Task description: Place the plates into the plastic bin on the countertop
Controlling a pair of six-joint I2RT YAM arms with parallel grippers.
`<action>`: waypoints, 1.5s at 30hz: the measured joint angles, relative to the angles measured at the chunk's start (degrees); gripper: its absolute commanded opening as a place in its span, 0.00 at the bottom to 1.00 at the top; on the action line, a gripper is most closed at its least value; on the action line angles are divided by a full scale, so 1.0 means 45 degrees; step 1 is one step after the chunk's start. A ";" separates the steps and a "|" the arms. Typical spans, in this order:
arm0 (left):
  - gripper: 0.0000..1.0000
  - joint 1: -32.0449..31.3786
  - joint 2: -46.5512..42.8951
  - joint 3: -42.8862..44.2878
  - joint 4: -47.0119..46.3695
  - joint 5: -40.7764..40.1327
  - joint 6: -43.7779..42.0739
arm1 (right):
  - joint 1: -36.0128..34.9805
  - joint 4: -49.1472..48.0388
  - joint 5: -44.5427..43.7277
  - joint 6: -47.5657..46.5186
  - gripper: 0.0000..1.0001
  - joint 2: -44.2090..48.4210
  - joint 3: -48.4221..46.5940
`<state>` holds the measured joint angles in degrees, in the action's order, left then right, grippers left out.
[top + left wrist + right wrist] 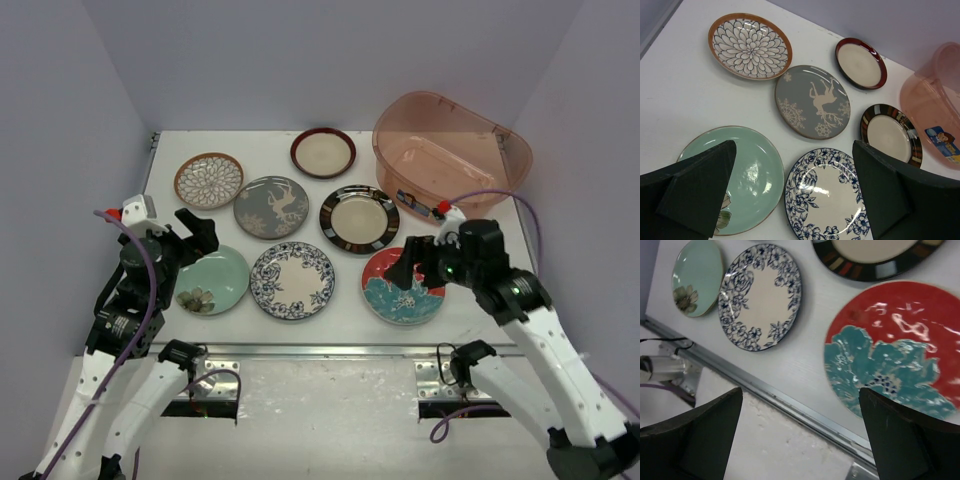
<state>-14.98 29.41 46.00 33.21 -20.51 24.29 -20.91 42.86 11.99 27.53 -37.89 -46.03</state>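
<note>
Several plates lie flat on the white countertop (340, 310): brown-white floral (209, 180), grey deer (271, 207), dark-red rimmed (323, 152), black-striped (359, 219), mint green (213, 281), blue-white floral (292, 280) and red-blue flower (395, 298). The pinkish plastic bin (452, 150) stands at the back right with no plate in it. My left gripper (195, 240) hovers open above the mint plate's (747, 175) far edge, holding nothing. Open and holding nothing too, my right gripper (410, 268) hangs over the red-blue plate (895, 350), hiding part of it.
A metal rail (790, 407) runs along the countertop's near edge, with bare floor below it. Purple cables (500, 195) loop off both arms. Grey walls close in the back and sides. A small label (942, 140) sits on the bin's front.
</note>
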 measured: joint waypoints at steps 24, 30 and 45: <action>1.00 0.0000 0.0426 -0.0004 -0.0005 0.0208 -0.0005 | -0.4302 -1.0354 -0.0540 0.3755 0.64 -1.2403 0.1103; 1.00 0.0000 0.0374 -0.0010 -0.0015 0.0400 -0.0015 | -0.4602 -1.1340 -0.0751 0.4292 0.20 -1.3332 0.1125; 1.00 0.0000 0.0291 -0.0015 -0.0094 0.0534 -0.0053 | -0.4716 -1.4477 -0.0829 0.7436 0.00 -1.2160 0.3559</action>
<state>-14.98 30.72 45.93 32.79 -18.11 24.05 -42.13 -22.28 8.26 60.99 -92.61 -30.02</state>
